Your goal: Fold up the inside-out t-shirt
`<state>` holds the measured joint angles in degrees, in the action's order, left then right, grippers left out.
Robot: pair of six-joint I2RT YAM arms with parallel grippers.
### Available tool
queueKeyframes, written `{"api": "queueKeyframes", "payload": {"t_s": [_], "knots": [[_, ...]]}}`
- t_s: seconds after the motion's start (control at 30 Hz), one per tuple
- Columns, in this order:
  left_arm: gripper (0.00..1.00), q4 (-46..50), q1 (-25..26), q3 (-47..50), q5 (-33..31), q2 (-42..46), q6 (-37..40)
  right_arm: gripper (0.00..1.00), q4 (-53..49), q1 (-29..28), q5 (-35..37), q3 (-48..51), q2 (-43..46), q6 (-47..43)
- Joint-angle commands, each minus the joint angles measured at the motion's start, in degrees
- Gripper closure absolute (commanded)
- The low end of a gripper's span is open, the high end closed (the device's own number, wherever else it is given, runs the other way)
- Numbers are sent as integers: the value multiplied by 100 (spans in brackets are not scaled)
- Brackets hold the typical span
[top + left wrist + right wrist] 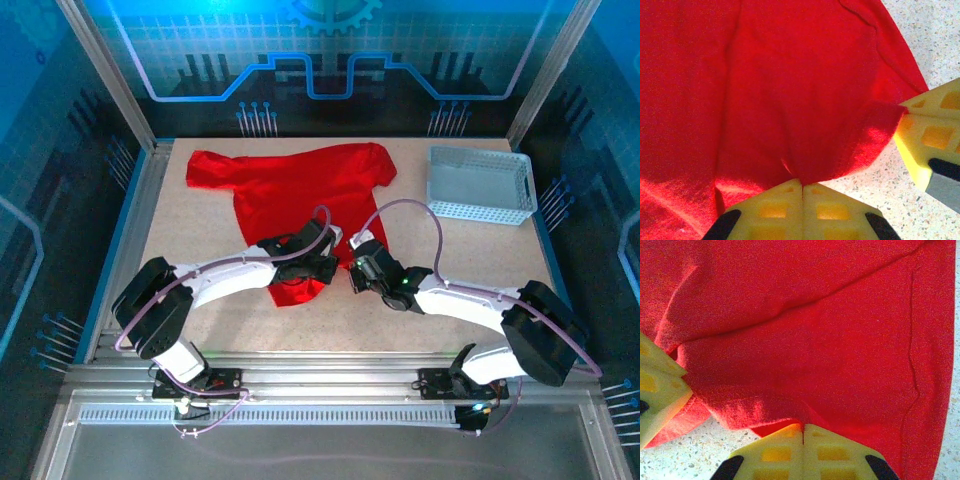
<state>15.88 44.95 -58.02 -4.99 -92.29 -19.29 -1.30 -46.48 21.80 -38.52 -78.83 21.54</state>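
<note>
- Top view: the red inside-out t-shirt point(290, 185) lies flat on the speckled table point(414, 317), left of centre. Its sleeves spread toward the far edge and its hem points toward the arms.
- Bare table lies open to the right of the shirt and along the near edge. A white mesh basket point(480, 185) sits at the far right corner, well apart from the cloth.
- Both arms reach low and inward. The left gripper point(324, 268) and right gripper point(353, 276) meet just beside each other at the shirt's near right corner.
- Left wrist view: up close, the left gripper point(802, 192) has its yellow pads pressed together, pinching a gathered fold of the shirt point(765, 90). The cloth fans out from the pinch. The right gripper point(932, 137) touches the hem at the right edge, over bare table point(940, 30).
- Right wrist view: the right gripper point(803, 432) is likewise clamped closed on the shirt's point(815, 330) edge. A side seam runs down the right. The left gripper's pad point(657, 385) sits at the left, against the cloth, with table point(690, 455) below.
</note>
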Motion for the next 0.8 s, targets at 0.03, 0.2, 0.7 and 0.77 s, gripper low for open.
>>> {"api": "queueKeyframes", "payload": {"t_s": [0.03, 0.2, 0.7, 0.77], "knots": [[73, -155, -38, 179, 187, 276, 152, 100, -169, 104, -125, -171, 234, 23], [30, -503, -6, 440, 149, 606, 170, 100, -210, 159, -511, -173, 679, 82], [18, -245, 163, -123, -1274, -81, 18, 100, -575, 243, -531, -254, 1311, 270], [27, -111, 155, -200, -1572, -139, 47, 100, -645, 293, -480, -252, 1387, 292]]}}
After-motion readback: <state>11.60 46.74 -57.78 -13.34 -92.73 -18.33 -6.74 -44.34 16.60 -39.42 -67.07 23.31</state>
